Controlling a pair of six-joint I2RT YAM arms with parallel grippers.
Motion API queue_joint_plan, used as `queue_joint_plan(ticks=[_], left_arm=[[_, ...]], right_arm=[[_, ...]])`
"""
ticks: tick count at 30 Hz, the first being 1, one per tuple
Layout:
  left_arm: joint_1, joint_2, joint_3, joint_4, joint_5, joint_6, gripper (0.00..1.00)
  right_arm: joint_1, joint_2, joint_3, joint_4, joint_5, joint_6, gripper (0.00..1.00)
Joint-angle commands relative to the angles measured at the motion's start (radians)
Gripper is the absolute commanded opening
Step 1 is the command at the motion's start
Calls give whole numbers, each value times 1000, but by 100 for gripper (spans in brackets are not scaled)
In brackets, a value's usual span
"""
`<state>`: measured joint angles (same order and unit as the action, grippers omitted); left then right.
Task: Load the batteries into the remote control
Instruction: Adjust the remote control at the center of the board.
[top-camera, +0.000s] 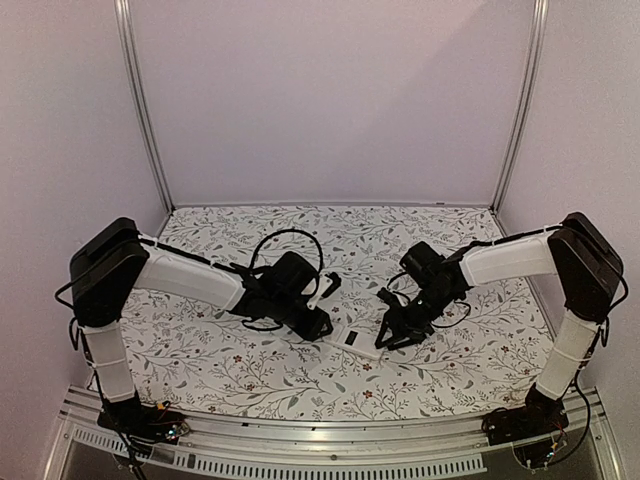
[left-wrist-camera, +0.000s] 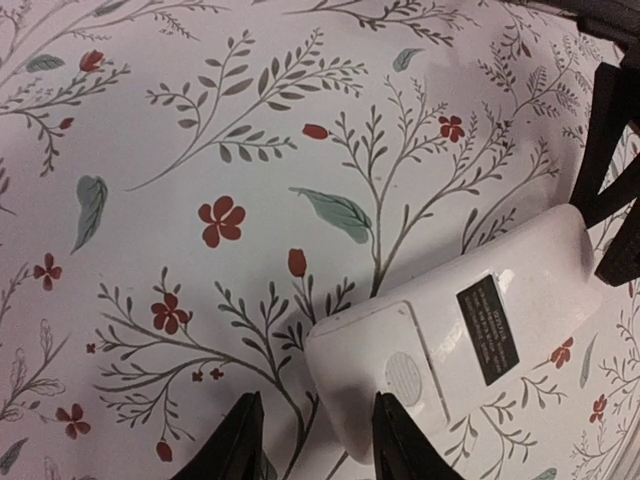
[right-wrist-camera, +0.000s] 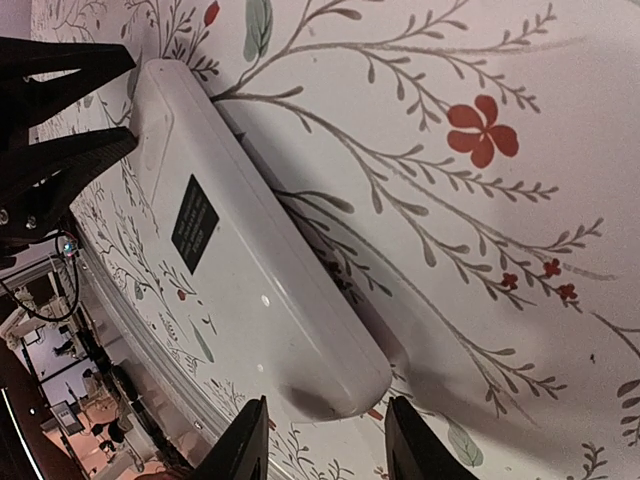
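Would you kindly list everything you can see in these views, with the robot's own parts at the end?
tablecloth: one, white with a grey leaf and red flower print, covering the work surface.
remote control: one, white, back up with a dark label, lying mid-cloth.
batteries: none visible in any view.
walls: plain pale, behind and at both sides.
frame posts: two, silver, at the back corners.
rail: one, silver, along the near edge.
left arm: one, white and black, reaching in from the left.
right arm: one, white and black, reaching in from the right.
left gripper: one, black, jaws apart at one end of the remote control.
right gripper: one, black, jaws apart at the other end.
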<state>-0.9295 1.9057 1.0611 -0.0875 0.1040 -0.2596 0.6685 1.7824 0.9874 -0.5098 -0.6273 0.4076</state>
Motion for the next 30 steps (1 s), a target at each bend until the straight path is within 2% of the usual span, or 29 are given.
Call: queue_joint_plan(ticks=[1, 16, 30], left_arm=[[11, 28, 16, -13, 17, 5, 38], [-10, 47, 13, -11, 61, -4, 31], [-54, 74, 12, -4, 118, -29, 23]], right_arm=[[9, 30, -10, 18, 1, 13, 40], [9, 86, 10, 3, 43, -12, 26], [8, 127, 52, -8, 61, -31, 19]])
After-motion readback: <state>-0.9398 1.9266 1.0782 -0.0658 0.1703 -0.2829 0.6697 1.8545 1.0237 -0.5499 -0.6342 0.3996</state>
